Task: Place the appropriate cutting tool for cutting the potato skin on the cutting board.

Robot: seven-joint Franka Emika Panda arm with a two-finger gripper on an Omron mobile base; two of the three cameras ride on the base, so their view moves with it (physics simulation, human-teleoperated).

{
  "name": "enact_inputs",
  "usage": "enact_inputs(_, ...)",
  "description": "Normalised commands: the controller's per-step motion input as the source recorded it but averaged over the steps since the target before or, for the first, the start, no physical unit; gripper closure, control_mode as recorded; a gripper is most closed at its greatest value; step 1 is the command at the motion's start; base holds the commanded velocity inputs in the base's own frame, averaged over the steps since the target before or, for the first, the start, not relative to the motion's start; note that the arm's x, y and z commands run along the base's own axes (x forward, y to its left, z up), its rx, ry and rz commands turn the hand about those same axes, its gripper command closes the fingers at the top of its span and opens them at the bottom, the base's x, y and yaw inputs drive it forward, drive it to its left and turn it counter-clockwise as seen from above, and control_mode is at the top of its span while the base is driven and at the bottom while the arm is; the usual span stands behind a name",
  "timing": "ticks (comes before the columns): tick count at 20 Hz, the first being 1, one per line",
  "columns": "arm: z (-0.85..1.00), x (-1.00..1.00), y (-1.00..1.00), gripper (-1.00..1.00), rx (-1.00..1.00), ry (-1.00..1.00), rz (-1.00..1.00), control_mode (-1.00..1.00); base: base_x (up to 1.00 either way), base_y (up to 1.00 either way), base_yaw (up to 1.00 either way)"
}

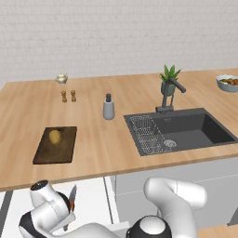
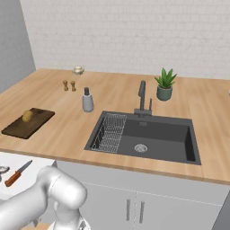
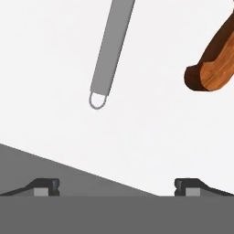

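Note:
The grey peeler's slim handle [image 3: 112,50] lies on the white floor of an open drawer [image 3: 155,137], its looped end pointing toward my gripper [image 3: 117,187]. The gripper hovers above it, open, with nothing between its widely spread fingertips. The knife with the orange-brown handle [image 3: 215,59] lies to the right of the peeler, and it also shows in the drawer from the base [image 2: 18,173]. The peeler's rounded head [image 2: 3,170] peeks in at the left edge. On the counter the dark brown cutting board [image 1: 62,149] carries the small yellowish potato [image 1: 55,136].
The drawer [image 1: 90,195] stands pulled out below the counter's front edge. On the counter are a grey soap dispenser [image 1: 108,108], salt and pepper shakers [image 1: 68,96], a dark sink [image 1: 186,130] with a wire rack, a faucet, a potted plant [image 1: 169,80] and a bowl [image 1: 228,82].

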Motion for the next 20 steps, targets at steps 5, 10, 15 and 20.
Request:
enact_inputs(5,0.0,-0.32,0.0,-1.0,0.0,0.01,0.0,-1.0,0.0,0.0,0.0)
enact_inputs(10,0.0,0.53,0.0,-1.0,0.0,0.0,0.0,-1.0,0.0,0.0,0.0)
enact_inputs(15,0.0,0.9,0.01,-1.0,0.0,-0.02,0.0,-1.0,0.0,0.0,0.0)
enact_inputs(20,-0.18,0.46,0.44,-1.0,0.0,0.0,-0.08,-1.0,0.0,0.0,0.0)
